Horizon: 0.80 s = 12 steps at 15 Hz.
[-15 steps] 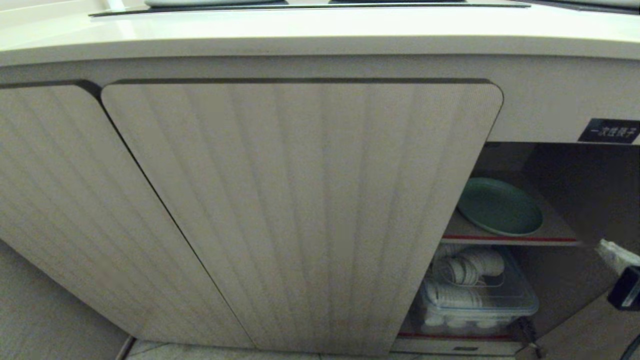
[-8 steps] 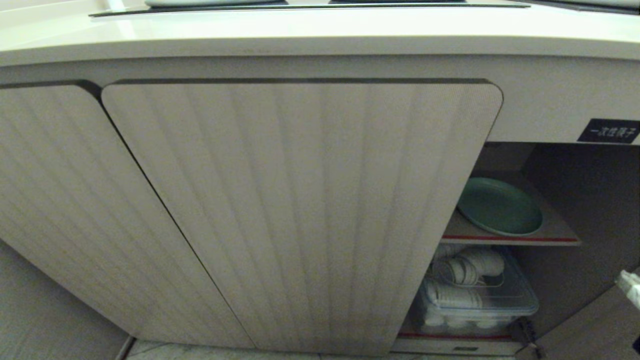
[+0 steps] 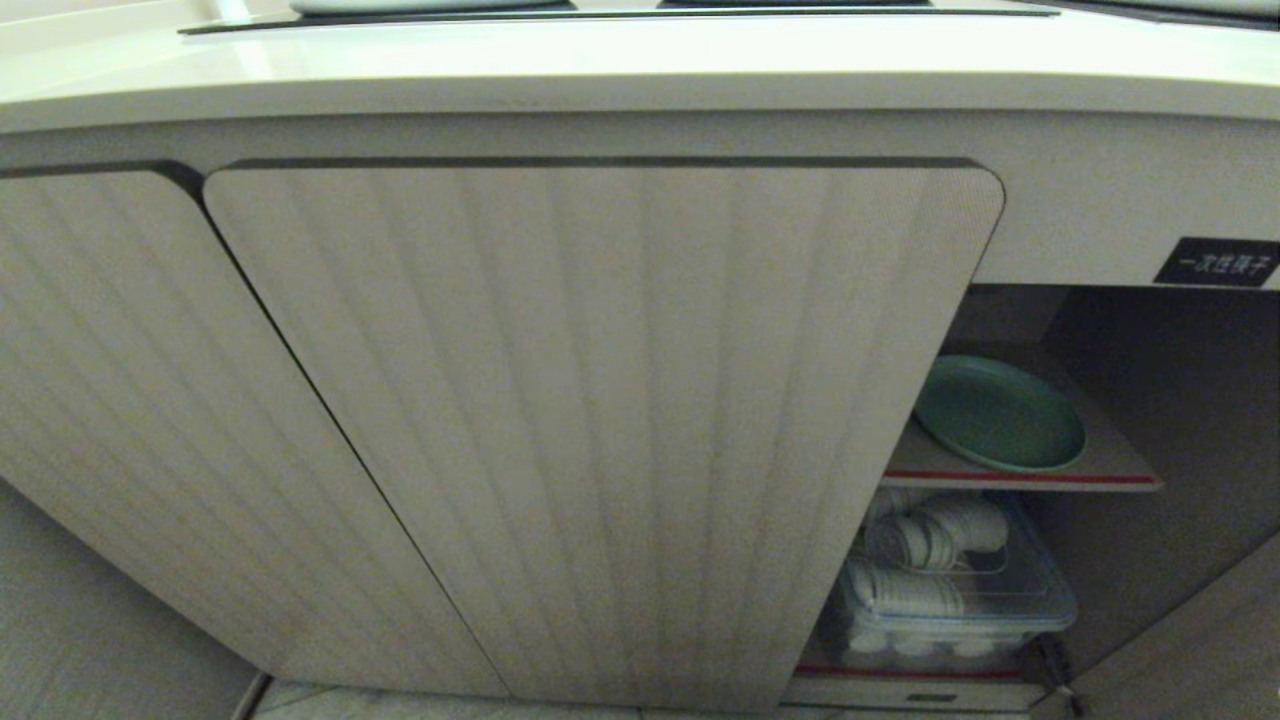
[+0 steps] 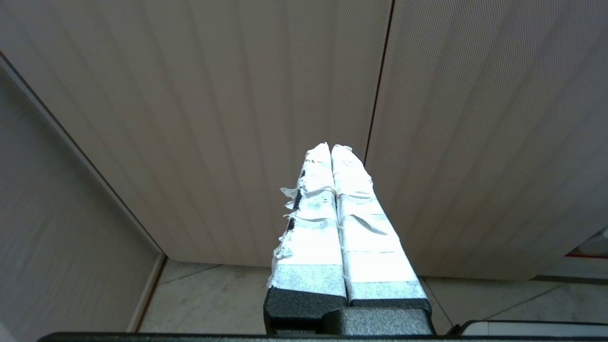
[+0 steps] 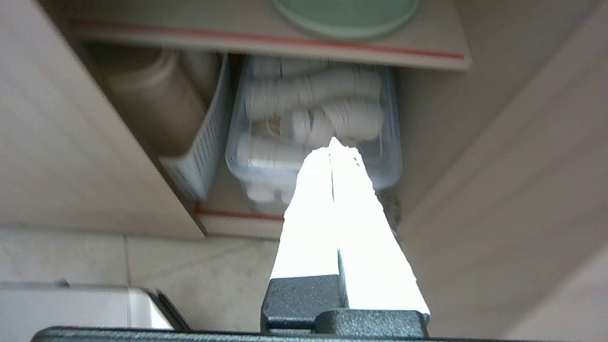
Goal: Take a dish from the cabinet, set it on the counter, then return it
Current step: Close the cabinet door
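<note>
The mint-green dish (image 3: pixel 1000 415) lies flat on the red-edged upper shelf (image 3: pixel 1020 478) inside the open part of the beige ribbed cabinet (image 3: pixel 600 430); its near rim (image 5: pixel 346 26) also shows in the right wrist view. The cream counter (image 3: pixel 640 70) runs along the top of the head view. My right gripper (image 5: pixel 332 145) is shut and empty, low in front of the open compartment, pointing at the lower shelf. My left gripper (image 4: pixel 331 148) is shut and empty, parked facing the closed doors. Neither arm shows in the head view.
On the lower shelf sits a clear plastic bin (image 3: pixel 950 590) of white cups or bowls (image 5: pixel 313 99), with a white slatted basket (image 5: pixel 202 152) beside it. The open door panel (image 5: pixel 513 190) stands at the right. A black label (image 3: pixel 1218 262) sits above the opening. Tiled floor (image 4: pixel 213 299) lies below.
My right gripper, seen at the head view's right edge a second ago, has dropped down and out of that view. The dish and cabinet have not moved.
</note>
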Available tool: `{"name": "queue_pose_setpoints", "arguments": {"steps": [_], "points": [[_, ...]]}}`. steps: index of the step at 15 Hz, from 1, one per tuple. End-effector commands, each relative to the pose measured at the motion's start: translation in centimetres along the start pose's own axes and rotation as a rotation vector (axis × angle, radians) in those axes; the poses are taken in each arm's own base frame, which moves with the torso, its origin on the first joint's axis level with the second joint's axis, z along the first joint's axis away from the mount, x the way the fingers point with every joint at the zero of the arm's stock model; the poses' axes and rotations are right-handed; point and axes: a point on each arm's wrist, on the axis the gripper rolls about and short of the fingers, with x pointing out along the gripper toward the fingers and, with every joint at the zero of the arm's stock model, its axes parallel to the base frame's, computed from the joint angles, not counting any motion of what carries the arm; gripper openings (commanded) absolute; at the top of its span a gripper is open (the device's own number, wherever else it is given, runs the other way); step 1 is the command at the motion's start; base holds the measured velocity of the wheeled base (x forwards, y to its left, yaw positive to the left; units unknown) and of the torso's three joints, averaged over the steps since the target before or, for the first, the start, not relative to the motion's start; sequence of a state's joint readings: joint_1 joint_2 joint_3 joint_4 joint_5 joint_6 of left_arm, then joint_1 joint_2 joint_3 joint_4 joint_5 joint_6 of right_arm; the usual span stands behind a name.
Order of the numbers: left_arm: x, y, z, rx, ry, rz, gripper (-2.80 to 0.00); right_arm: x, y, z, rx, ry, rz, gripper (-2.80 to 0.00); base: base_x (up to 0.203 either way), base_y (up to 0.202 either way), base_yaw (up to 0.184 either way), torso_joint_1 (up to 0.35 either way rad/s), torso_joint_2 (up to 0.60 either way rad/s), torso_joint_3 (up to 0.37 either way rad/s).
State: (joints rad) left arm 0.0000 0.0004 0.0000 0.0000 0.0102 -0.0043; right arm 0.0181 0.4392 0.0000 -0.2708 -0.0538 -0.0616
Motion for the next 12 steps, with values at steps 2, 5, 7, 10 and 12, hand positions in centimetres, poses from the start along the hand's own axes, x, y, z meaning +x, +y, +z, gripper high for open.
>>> {"name": "queue_pose_setpoints", "arguments": {"steps": [2,5,7,10,12], "points": [[0.0,0.0,0.0,0.0,0.0,0.0,-2.8,-2.3,0.0,-1.9,-0.018,-0.078,-0.007,-2.8,0.0,0.0,0.0,0.0,0.0,0.0],[0.0,0.0,0.0,0.0,0.0,0.001,-2.8,-3.1,0.1,-3.1,-0.012,-0.099,0.017,-2.8,0.0,0.0,0.0,0.0,0.0,0.0],[0.0,0.0,0.0,0.0,0.0,0.001,-2.8,-3.4,0.1,-3.3,0.023,-0.131,0.02,-2.8,0.0,0.0,0.0,0.0,0.0,0.0],[0.0,0.0,0.0,0.0,0.0,0.001,-2.8,-3.7,0.1,-3.5,0.086,-0.176,0.018,-2.8,0.0,0.0,0.0,0.0,0.0,0.0],[0.0,0.0,0.0,0.0,0.0,0.0,-2.8,-3.7,0.1,-3.5,0.093,-0.175,0.017,-2.8,0.0,0.0,0.0,0.0,0.0,0.0]]}}
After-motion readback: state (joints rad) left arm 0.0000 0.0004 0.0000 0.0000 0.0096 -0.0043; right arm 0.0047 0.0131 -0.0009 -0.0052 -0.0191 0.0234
